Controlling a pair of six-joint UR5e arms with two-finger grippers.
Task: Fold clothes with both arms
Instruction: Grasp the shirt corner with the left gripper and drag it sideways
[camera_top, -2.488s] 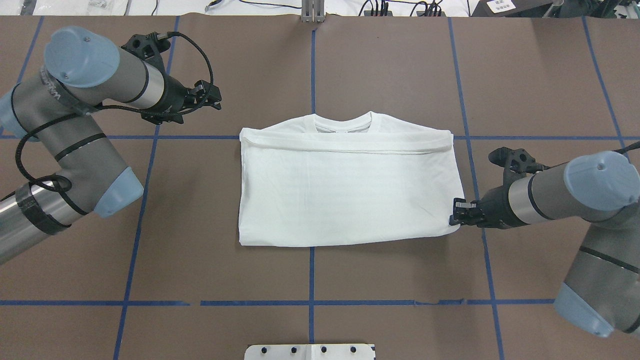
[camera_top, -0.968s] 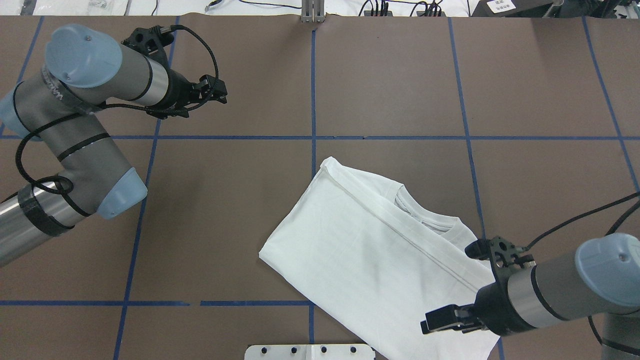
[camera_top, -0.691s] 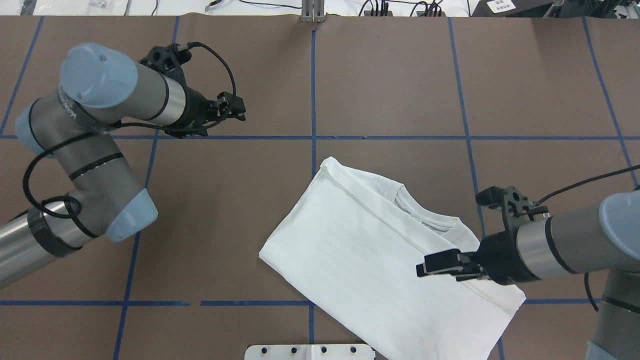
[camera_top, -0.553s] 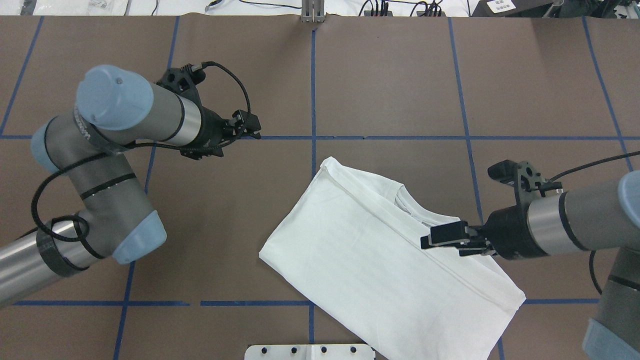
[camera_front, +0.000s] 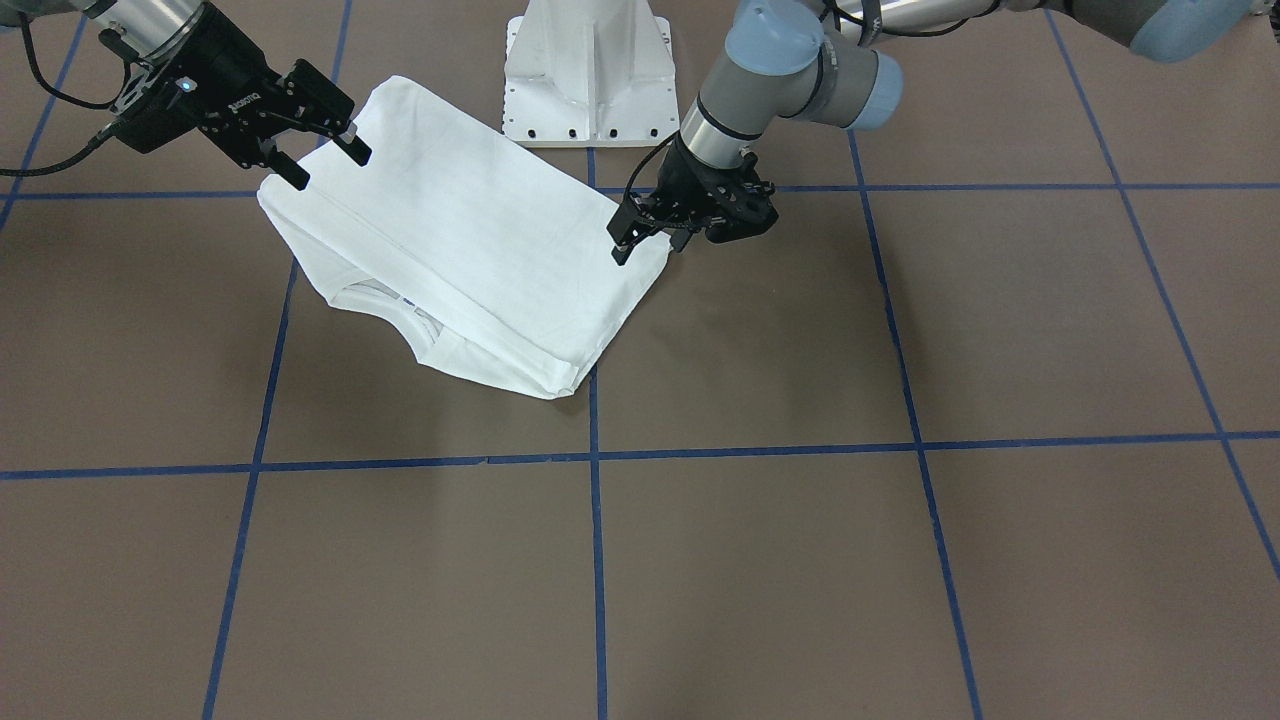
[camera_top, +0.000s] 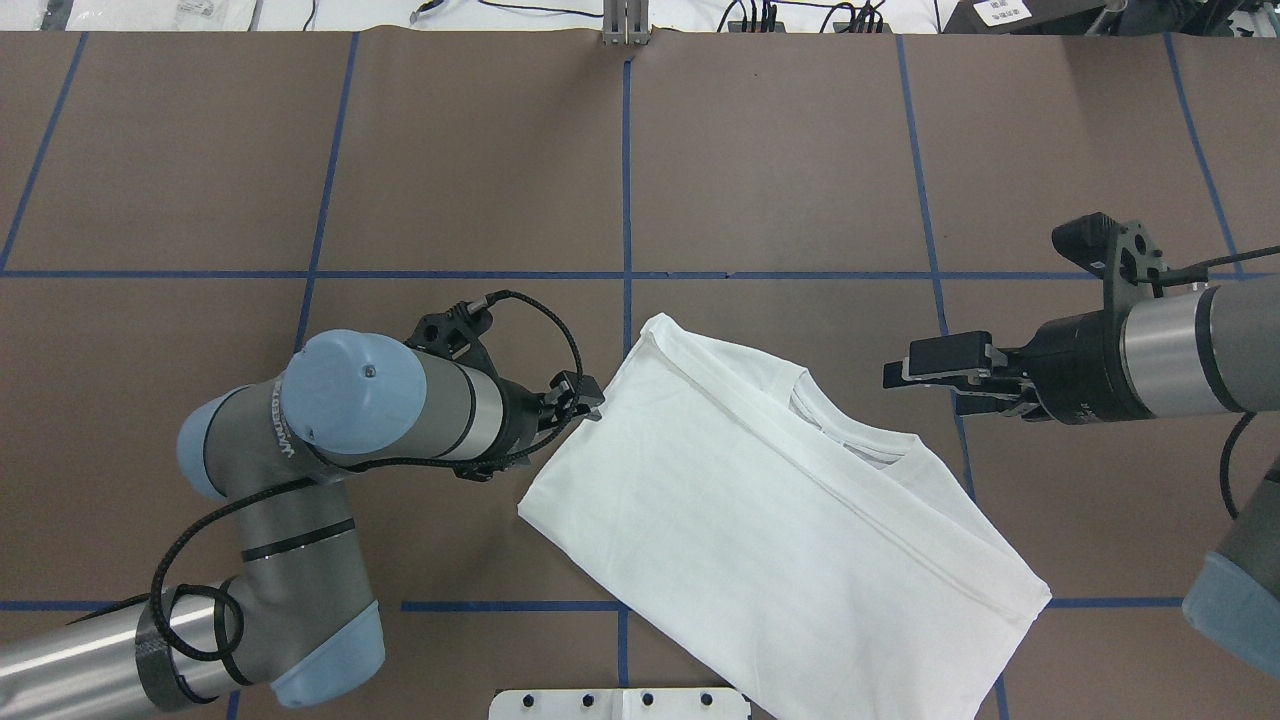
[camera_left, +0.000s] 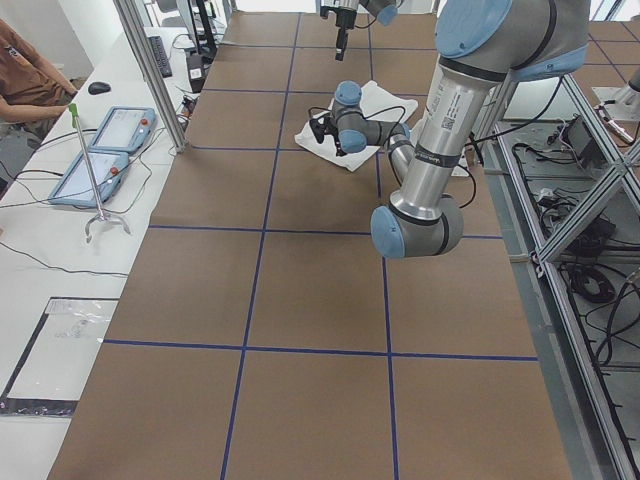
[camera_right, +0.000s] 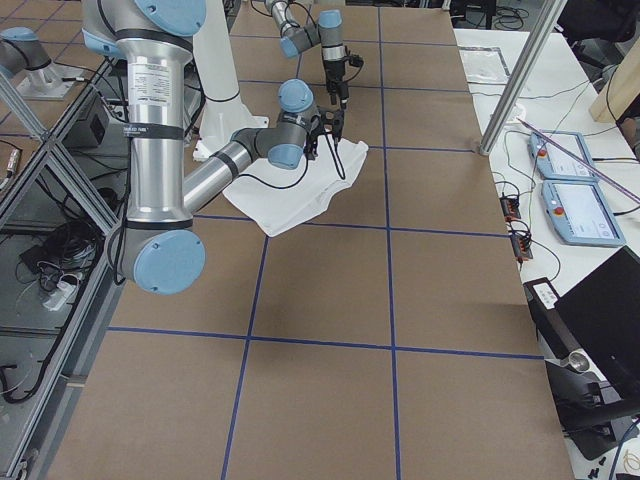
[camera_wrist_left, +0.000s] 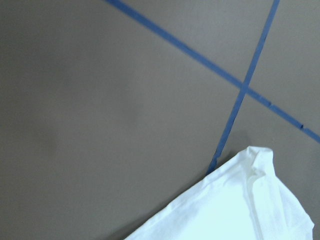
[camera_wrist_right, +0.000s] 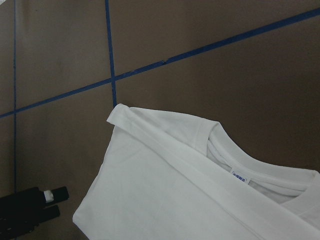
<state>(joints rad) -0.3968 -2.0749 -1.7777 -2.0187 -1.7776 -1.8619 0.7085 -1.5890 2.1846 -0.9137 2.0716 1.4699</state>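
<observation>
- The white shirt (camera_top: 760, 530) is laid flat on the brown table (camera_top: 780, 160), folded to a rough rectangle and set diagonally. In the overhead view it is seen from just right of centre down to the lower right edge.
- Its collar (camera_top: 845, 435) is turned toward the upper right of the overhead frame. A small neck label (camera_wrist_right: 240, 176) is made out inside it in the R wrist view.
- The L gripper (camera_top: 586, 397) is held low at the shirt's left edge, near the cloth's top corner in the overhead view. Its jaws are seen apart w/ nothing clamped. Whether the tips touch the cloth can't be told.
- The R gripper (camera_front: 331, 169) is held at the right of the overhead frame, off the cloth and to the upper right of the collar. Its jaws are spread wide and nothing is gripped.
- The table is marked w/ a grid of blue tape lines (camera_top: 626, 180). One crossing is seen just past the shirt's corner in the L wrist view.
- A white pedestal base (camera_front: 590, 60) is seen at top centre of the front view, w/ the shirt just beside it.
</observation>
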